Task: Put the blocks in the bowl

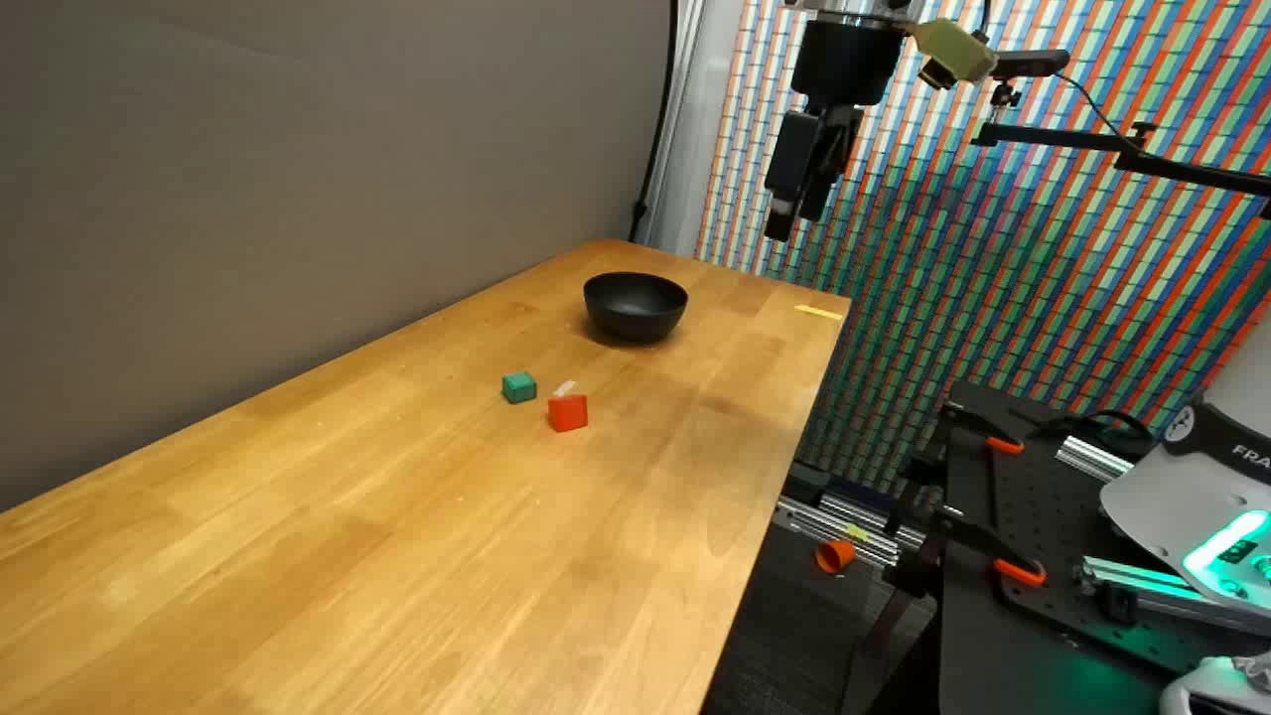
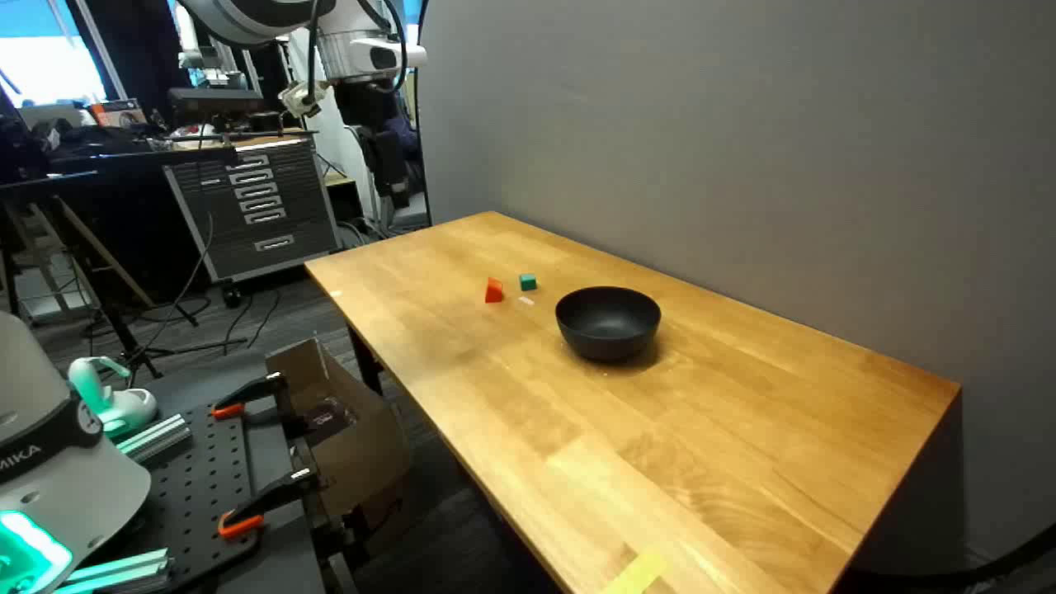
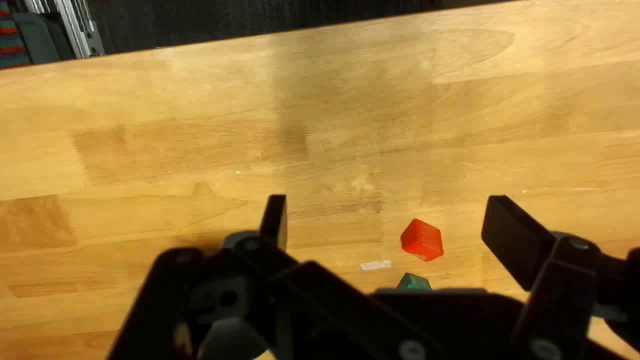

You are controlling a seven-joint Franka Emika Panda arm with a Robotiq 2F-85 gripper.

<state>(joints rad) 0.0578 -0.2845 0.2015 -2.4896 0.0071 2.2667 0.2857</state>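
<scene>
The red-orange block and the green block lie close together, apart, on the wooden table. The black bowl stands upright near them; no block shows in it. My gripper is high above the table, pointing down. In the wrist view its fingers are spread wide with nothing between them. The red-orange block shows on the table far below, between the fingers. The green block is partly hidden by the gripper body. I cannot clearly make out the bowl in the wrist view.
A small whitish strip lies on the table beside the blocks. Yellow tape is stuck near a table end. A grey wall runs along the table's long side.
</scene>
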